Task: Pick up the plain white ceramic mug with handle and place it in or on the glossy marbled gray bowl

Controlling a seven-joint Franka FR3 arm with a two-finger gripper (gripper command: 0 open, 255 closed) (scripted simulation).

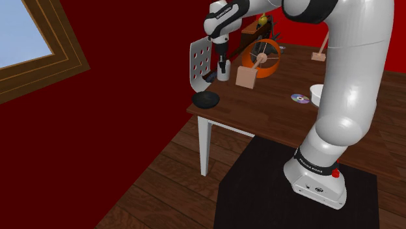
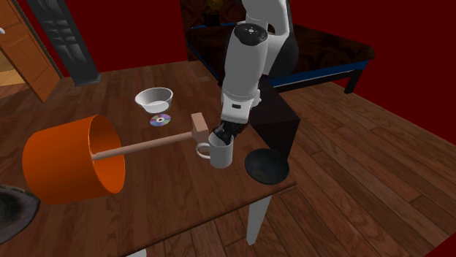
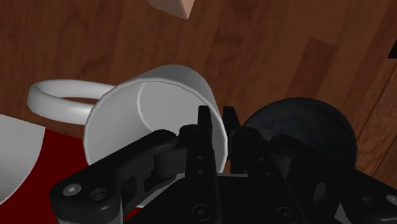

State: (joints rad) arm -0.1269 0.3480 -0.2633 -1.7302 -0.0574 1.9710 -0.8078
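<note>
The white mug (image 2: 222, 152) is upright near the table's corner, its handle (image 3: 60, 100) pointing away from the dark bowl. My gripper (image 3: 217, 121) comes down on it from above. One finger is inside the rim and one outside, shut on the mug's wall. In the shoulder view the gripper (image 1: 223, 65) sits right over the mug (image 1: 224, 73). The dark glossy bowl (image 2: 267, 166) lies a short way off at the table's corner, also in the shoulder view (image 1: 205, 99) and beside the fingers in the wrist view (image 3: 299, 127). Whether the mug's base touches the table I cannot tell.
A wooden mallet (image 2: 150, 145) lies beside the mug, its handle running into an orange tub (image 2: 66, 162) on its side. A white bowl (image 2: 154, 98) and a disc (image 2: 160, 120) lie further back. A perforated pale panel (image 1: 199, 62) stands at the table edge (image 1: 215, 120).
</note>
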